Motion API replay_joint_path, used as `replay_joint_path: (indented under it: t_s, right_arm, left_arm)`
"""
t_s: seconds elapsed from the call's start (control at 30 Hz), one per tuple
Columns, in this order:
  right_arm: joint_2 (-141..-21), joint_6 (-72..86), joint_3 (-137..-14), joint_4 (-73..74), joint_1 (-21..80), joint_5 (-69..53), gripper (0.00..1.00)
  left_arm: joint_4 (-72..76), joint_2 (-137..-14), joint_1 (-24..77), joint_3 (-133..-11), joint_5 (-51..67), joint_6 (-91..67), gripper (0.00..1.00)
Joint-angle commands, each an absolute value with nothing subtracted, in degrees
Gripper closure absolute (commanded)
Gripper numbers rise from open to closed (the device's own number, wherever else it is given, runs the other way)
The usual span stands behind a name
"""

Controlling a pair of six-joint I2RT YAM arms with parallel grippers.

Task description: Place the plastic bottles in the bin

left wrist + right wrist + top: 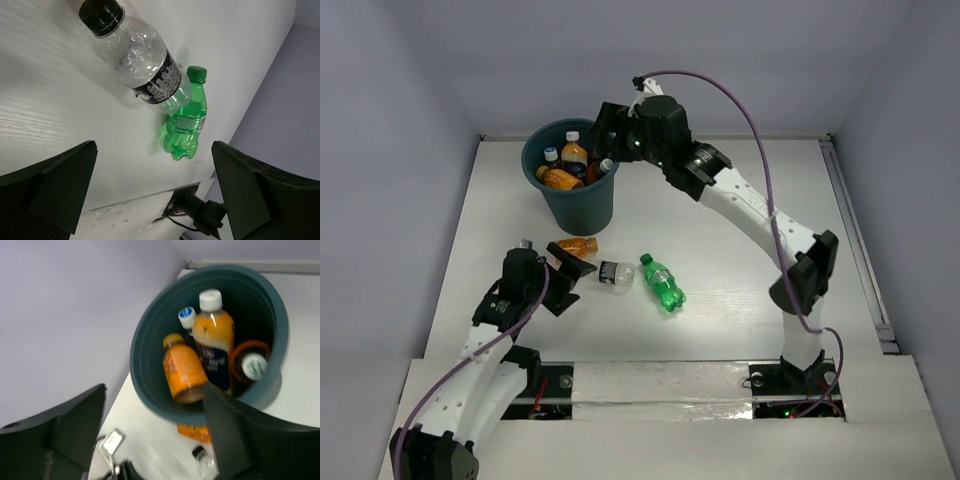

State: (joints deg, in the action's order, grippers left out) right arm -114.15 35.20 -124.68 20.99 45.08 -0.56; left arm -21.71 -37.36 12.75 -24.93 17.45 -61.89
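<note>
Right wrist view blurred; bottle labels (212,359) in bin (136,352) unreadable. Orange bottle (192,432) on table (155,440) half hidden behind bin. Clear bottle (201,460) cut by bottom edge. Left gripper (154,147) fingers (50,185) cropped below.

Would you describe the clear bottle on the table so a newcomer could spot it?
Find the teal bin. Three bottles lie in front of it; the clear bottle is the middle one, between the orange bottle and the green bottle. Only it has a black cap and dark label.
</note>
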Motion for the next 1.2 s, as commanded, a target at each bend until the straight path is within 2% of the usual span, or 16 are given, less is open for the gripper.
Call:
replay_joint_path:
  t_s: [0.0, 0.03, 0.07, 0.1, 0.2, 0.3, 0.37, 0.4, 0.47, 0.5, 0.6, 0.73, 1.0, 1.1, 1.17]
  right_arm:
    - [-103.73, 33.66, -114.73, 13.72, 45.26, -0.18, 0.21]
    - [-101.45, 33.31, -111.48, 12.84, 45.26, -0.18, 0.3]
    - [-96.9, 32.79, -104.75, 11.61, 45.26, -0.18, 0.53]
    - [-94.59, 32.35, -101.37, 11.34, 45.26, -0.18, 0.62]
    - [-85.89, 31.47, -87.87, 11.43, 45.26, 1.84, 0.79]
    - [-77.65, 31.38, -78.08, 11.16, 45.26, 1.5, 0.81]
    - [-73.76, 31.73, -69.81, 11.6, 45.26, 1.14, 0.74]
    - [-70.35, 31.73, -67.52, 12.04, 45.26, 0.62, 0.55]
    - [-67.25, 31.99, -61.54, 13.26, 45.26, 0.53, 0.31]
    - [-65.84, 31.99, -59.78, 13.45, 45.26, 0.53, 0.13]
    - [-62.41, 31.9, -53.98, 14.85, 45.26, -2.02, 0.0]
    - [-61.96, 31.38, -49.49, 15.12, 45.26, -3.51, 0.0]
    - [-69.68, 28.74, -47.03, 12.57, 45.26, -5.97, 0.0]
    - [-73.02, 28.48, -46.85, 11.78, 45.26, -7.55, 0.0]
    - [-74.44, 28.3, -46.76, 11.17, 45.26, -8.26, 0.0]
  left_arm:
    - [-16.0, -39.19, 13.88, -24.7, 17.32, -66.09, 0.01]
    - [-15.04, -40.68, 14.93, -24.7, 17.14, -66.79, 0.01]
    - [-13.12, -41.65, 15.9, -24.78, 16.88, -67.41, 0.01]
    - [-12.05, -44.1, 18.26, -24.79, 15.92, -68.46, 0.01]
    - [-9.76, -49.28, 21.7, -25.75, 13.64, -69.95, 0.01]
    - [-6.08, -51.76, 23.9, -25.14, 12.48, -72.33, 0.01]
    - [-5.62, -53.87, 23.91, -25.66, 11.17, -73.13, 0.01]
    - [-6.23, -54.75, 23.91, -26.19, 8.99, -72.69, 0.01]
    - [-8.07, -57.21, 23.91, -28.12, 6.52, -71.28, 0.01]
    - [-8.52, -58.0, 23.91, -28.73, 4.42, -71.02, 0.01]
    - [-9.23, -60.81, 24.43, -29.88, 1.33, -71.36, 0.01]
    - [-9.41, -63.28, 25.66, -30.24, -2.89, -74.0, 0.01]
    - [-5.72, -68.37, 28.74, -31.82, -7.99, -79.54, 0.01]
    - [-3.96, -70.22, 29.44, -31.9, -9.05, -82.08, 0.04]
    - [-4.04, -71.01, 30.15, -32.52, -10.02, -83.31, 0.1]
